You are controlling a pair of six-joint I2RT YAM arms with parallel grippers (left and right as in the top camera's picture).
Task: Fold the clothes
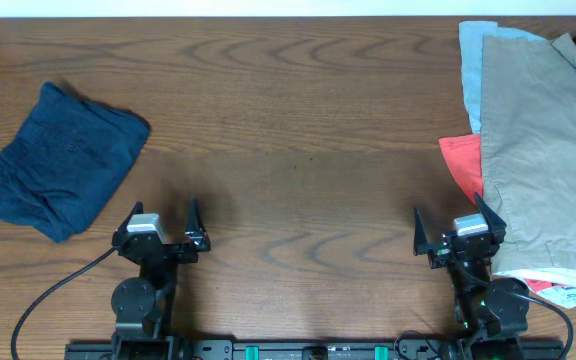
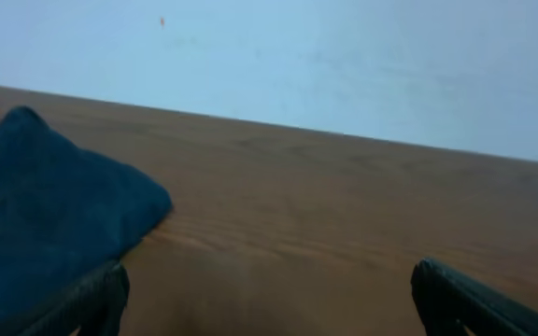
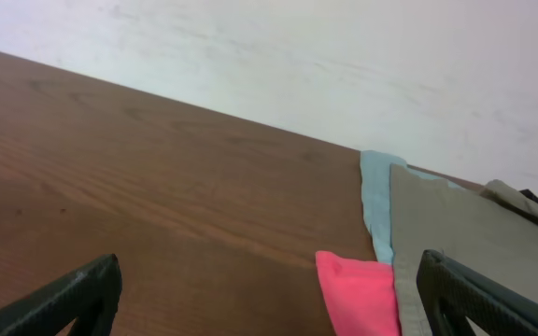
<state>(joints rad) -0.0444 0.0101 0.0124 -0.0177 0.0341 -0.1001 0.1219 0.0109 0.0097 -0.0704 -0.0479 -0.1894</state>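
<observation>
Both grippers sit nearest my view, parked at the near edge of the table (image 1: pixel 298 120). I take the left gripper (image 1: pixel 160 220) as my marker. Its jaws stand spread wide with nothing between them. The right gripper (image 1: pixel 453 225), well apart from it along the same edge, is also spread wide and empty.

Navy shorts (image 1: pixel 66 160) lie near the left gripper, beyond it and to its outer side, not touching it. They are bunched into a rumpled, roughly folded bundle with several layers stacked. From the left wrist camera one rounded corner of that bundle (image 2: pixel 45 224) bulges just ahead of the fingers.

Far across from the left gripper, past the right one, lies the heap of other clothes. A tan garment (image 1: pixel 553 150) is spread on top, a light blue piece (image 1: pixel 473 70) shows from under its far corner, and a red piece (image 1: pixel 463 160) sticks out at its inner edge.

I judge all of it light, limp and floppy, so it will sag and drag on the wood rather than hold a shape. I would pinch a hem, waistband or corner, where doubled cloth gives the fingers some bite, and lift with both arms so a flap does not collapse.

I can read no brand, label or writing. A pale printed scrap under the near end of the tan garment is too small to make out.
</observation>
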